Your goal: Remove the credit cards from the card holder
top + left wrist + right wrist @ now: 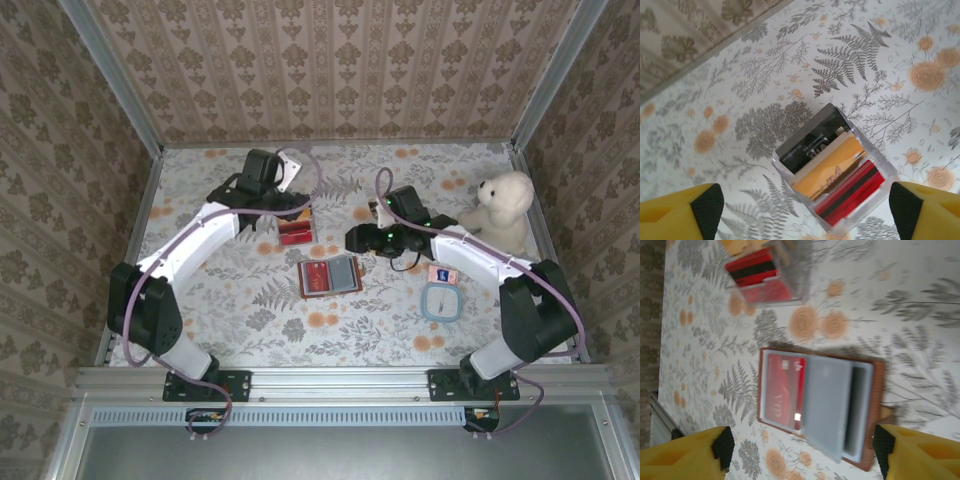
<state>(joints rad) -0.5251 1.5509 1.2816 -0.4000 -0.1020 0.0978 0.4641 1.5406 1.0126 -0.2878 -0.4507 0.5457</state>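
Note:
The brown card holder (330, 275) lies open on the table, its bluish-grey sleeves (827, 405) fanned out. A red credit card (782, 390) sits in its left sleeve; it is also visible from above as a red card (316, 277). My right gripper (803, 450) hovers open over the holder, its fingers on either side and touching nothing, just right of the holder's top in the overhead view (358, 238). My left gripper (805, 210) is open above a clear box (835, 170) holding black, yellow and red cards, at the back centre (292, 210).
The clear card box (294, 232) stands just behind the holder. A white teddy bear (500, 210) sits at the right edge. A light blue round-cornered object (441, 302) with a small card (440, 273) by it lies front right. Walls enclose the table.

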